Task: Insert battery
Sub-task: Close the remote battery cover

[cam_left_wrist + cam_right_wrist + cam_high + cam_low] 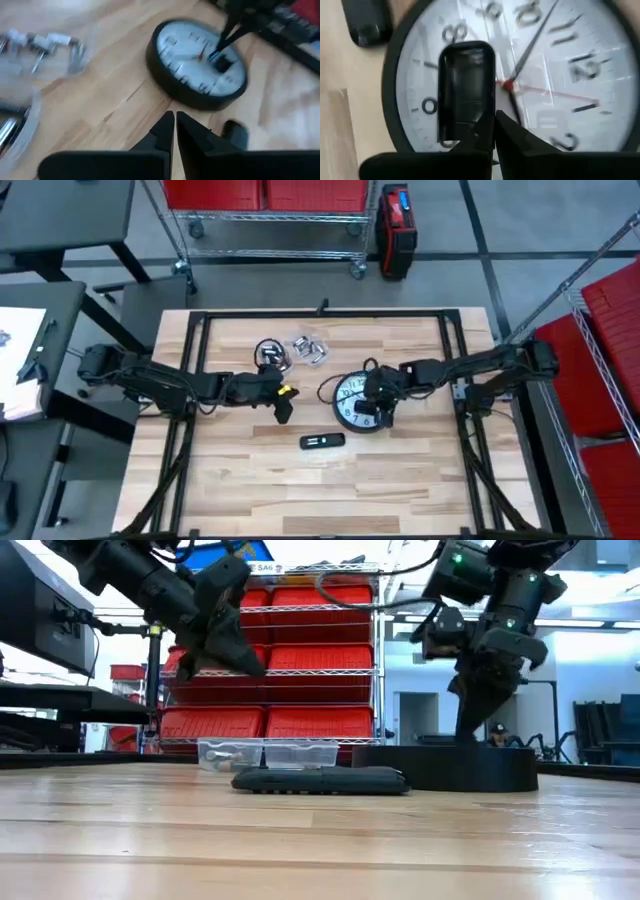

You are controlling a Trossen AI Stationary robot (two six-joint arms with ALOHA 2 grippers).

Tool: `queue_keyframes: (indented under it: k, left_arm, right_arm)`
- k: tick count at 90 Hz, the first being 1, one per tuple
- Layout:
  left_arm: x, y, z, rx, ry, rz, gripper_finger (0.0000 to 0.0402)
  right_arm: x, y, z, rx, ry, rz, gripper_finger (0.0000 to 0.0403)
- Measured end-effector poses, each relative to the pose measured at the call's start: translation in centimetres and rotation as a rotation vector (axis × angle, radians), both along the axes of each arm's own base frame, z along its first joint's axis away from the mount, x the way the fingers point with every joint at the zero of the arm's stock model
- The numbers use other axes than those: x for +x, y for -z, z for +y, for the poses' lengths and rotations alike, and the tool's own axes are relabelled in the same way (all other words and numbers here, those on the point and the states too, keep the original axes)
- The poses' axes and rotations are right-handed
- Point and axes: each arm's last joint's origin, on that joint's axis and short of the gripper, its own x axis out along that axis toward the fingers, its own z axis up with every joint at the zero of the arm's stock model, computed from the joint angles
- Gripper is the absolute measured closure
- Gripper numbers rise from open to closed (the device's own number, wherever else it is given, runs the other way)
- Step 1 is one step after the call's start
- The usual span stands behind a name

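The wall clock (pixel 358 398) lies face up on the wooden table (pixel 240 490), right of centre. The right gripper (pixel 383 414) is down over its near edge, and the right wrist view shows its two fingers drawn together with no gap between the tips. A black cover (pixel 465 90) — a rounded rectangular piece, perhaps a battery cover — lies on the glass just ahead of those tips, its long axis running straight away from them. Whether the tips touch it cannot be told from these views.

The left gripper (pixel 283 410) hangs above bare wood just left of the clock, fingers pressed together and holding nothing; in the low view it is well clear of the table. The remote control (pixel 322 441) lies in front of the clock, nearer the table's front edge, between the two grippers, with its long axis running left to right. Both grippers are near it — the left perhaps slightly better placed, since its arm is free.

The loose batteries are likely in the clear plastic tub (pixel 308 348) at the back of the table, beside a round one (pixel 269 354); of the two arms, the left is nearer them. No battery is held yet, so insertion has probably not begun.
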Motion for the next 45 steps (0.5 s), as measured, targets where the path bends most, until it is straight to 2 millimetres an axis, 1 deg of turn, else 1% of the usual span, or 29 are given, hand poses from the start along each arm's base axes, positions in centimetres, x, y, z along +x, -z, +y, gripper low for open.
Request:
queue_keyframes:
  k: [8,27,37,45]
  left_arm:
    - [0.3,-0.7,0.0,0.047,0.016,-0.036,0.0402]
    - [1.2,-3.5,-0.1,0.197,0.056,-0.067,0.0402]
    - [1.8,-5.6,-0.2,0.311,0.086,-0.083,0.0400]
    - [2.2,-7.6,-0.2,0.423,0.120,-0.043,0.0387]
  right_arm:
    - [-0.2,-1.4,-0.3,0.011,0.005,-0.058,0.0402]
    - [-0.5,-3.6,-0.4,0.048,0.024,-0.152,0.0402]
    - [-0.5,-4.7,-0.2,0.094,-0.024,-0.193,0.0402]
    - [-0.2,-5.7,-0.2,0.133,-0.053,-0.227,0.0402]
